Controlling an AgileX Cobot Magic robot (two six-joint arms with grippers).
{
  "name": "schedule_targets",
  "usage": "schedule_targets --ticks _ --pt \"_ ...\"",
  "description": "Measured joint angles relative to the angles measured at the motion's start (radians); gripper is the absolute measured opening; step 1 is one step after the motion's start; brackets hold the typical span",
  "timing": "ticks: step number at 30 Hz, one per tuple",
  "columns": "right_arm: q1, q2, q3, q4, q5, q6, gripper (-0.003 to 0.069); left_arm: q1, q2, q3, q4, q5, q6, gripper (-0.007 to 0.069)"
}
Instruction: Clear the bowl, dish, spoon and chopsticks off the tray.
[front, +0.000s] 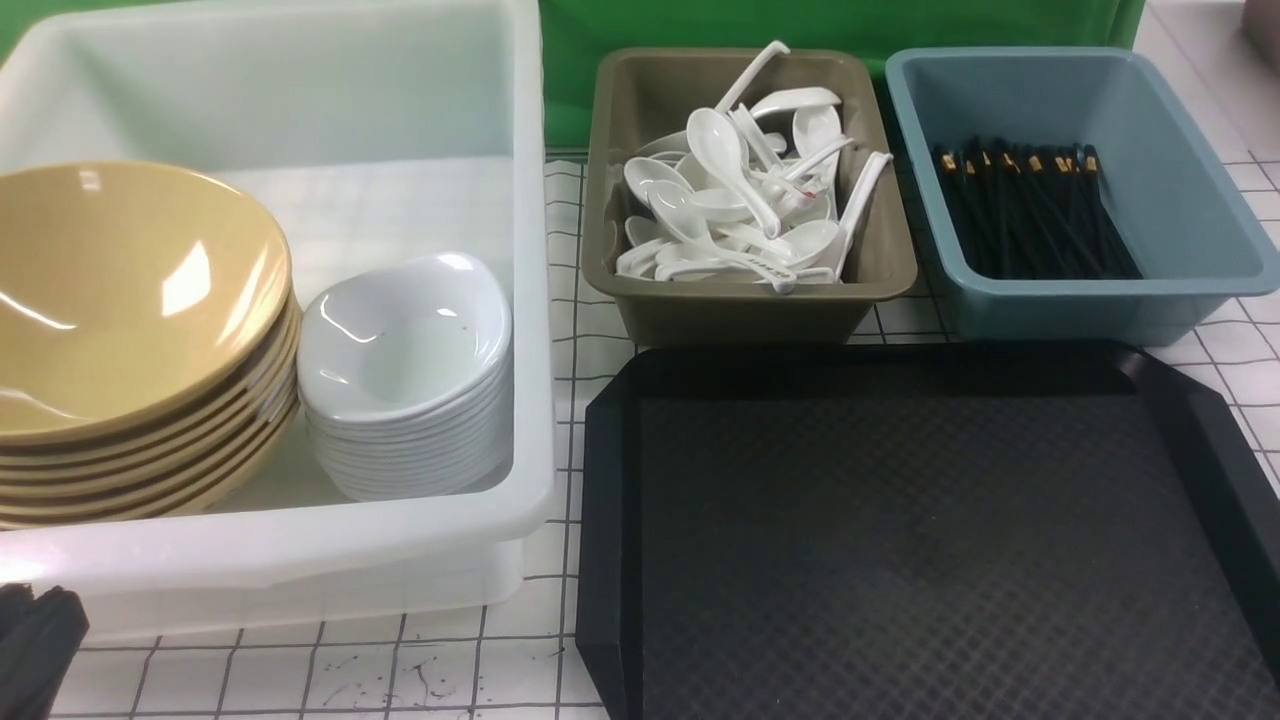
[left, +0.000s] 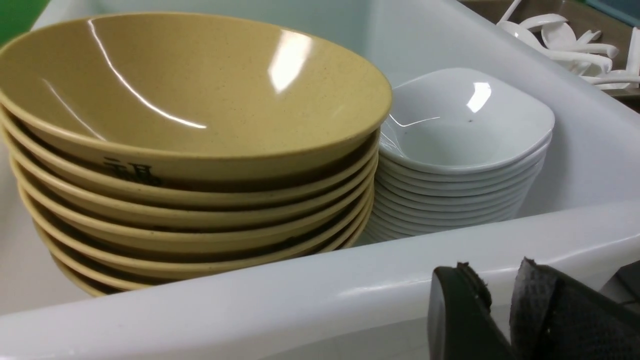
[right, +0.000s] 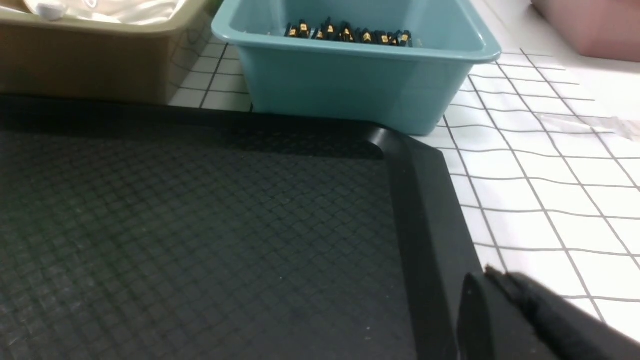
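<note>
Bowls (left: 200, 90) stacked in a white tub (left: 225, 295), near the left gripper (left: 500, 285), its fingertips slightly spread.

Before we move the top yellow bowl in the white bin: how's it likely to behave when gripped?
The top yellow bowl is probably stiff: its wall is smooth and its rim holds an even curve. It may slip, given the glossy highlights. It sits tilted, nested on the bowls below, so a sideways push could make it slide or rock.
</note>
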Motion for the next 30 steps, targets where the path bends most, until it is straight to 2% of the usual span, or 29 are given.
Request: schedule_targets --ticks 17,23,30 --pt "0.0 0.0 0.0 0.0 0.001 0.0 0.0048 0.001 -0.017 0.02 0.0 -0.018 0.0 0.0121" --pt "0.0 0.0 0.0 0.002 0.002 0.001 0.005 0.044 -0.03 0.196 0.015 -0.075 0.0 0.0121" --pt "0.0 0.0 0.0 0.003 0.002 0.001 0.0055 0.061 -0.03 0.253 0.022 -0.191 -0.162 0.0121"
